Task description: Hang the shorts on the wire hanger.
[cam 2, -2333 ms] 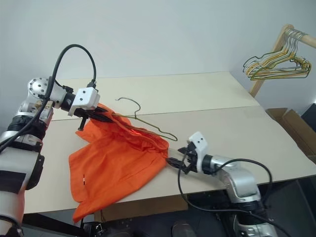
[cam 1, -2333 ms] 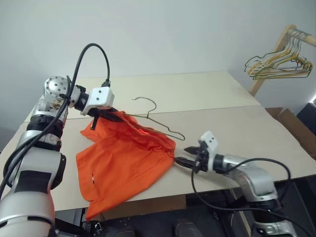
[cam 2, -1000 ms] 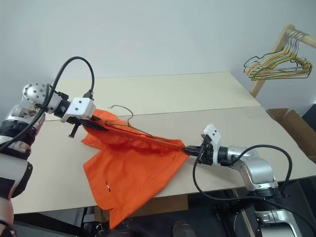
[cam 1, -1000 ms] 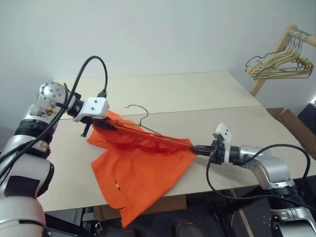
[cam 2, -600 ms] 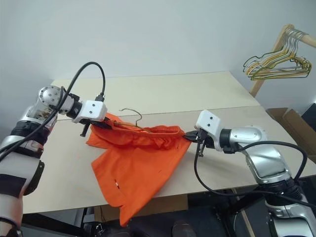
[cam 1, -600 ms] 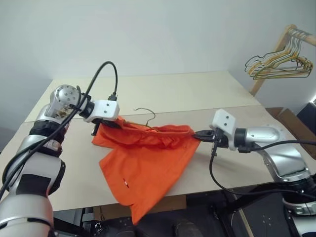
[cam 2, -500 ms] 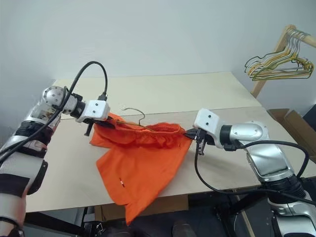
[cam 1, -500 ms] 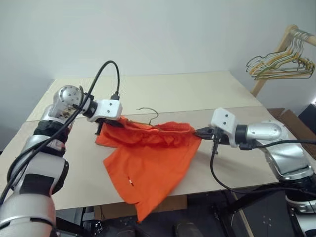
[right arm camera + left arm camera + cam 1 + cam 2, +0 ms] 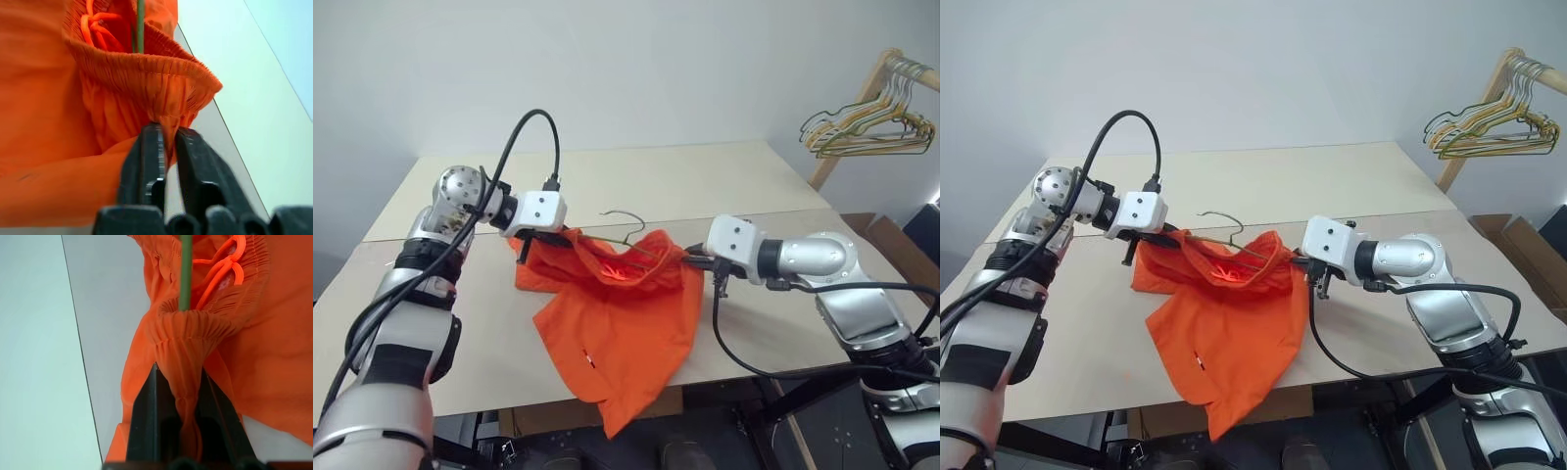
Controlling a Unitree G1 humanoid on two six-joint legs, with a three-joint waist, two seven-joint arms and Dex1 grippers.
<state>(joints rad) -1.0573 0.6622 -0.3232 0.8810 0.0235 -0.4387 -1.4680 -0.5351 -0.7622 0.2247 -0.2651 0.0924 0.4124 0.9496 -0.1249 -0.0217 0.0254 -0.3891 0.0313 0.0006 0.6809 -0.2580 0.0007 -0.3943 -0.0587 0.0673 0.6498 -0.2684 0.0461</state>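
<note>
The orange shorts (image 9: 617, 313) hang by their gathered waistband between my two grippers, and the legs drape over the table's front edge. The olive wire hanger (image 9: 626, 217) runs inside the waistband, with its hook sticking up behind. Its wire (image 9: 186, 269) enters the waistband just past my left fingers. My left gripper (image 9: 551, 237) is shut on a bunched end of the waistband (image 9: 188, 382). My right gripper (image 9: 690, 260) is at the waistband's other end; its fingers (image 9: 146, 152) stand slightly apart, and the band's edge (image 9: 166, 129) lies between their tips.
The shorts lie on a pale table (image 9: 754, 176) made of two boards. At the far right, a wooden rack holds a bunch of yellowish wire hangers (image 9: 867, 132). A cardboard box (image 9: 896, 250) stands by the table's right edge.
My hands have come closer together, so the stretched waistband has gone slack and bunched over the hanger. My right gripper rose, rolled and parted its fingers. The left gripper keeps its grip.
</note>
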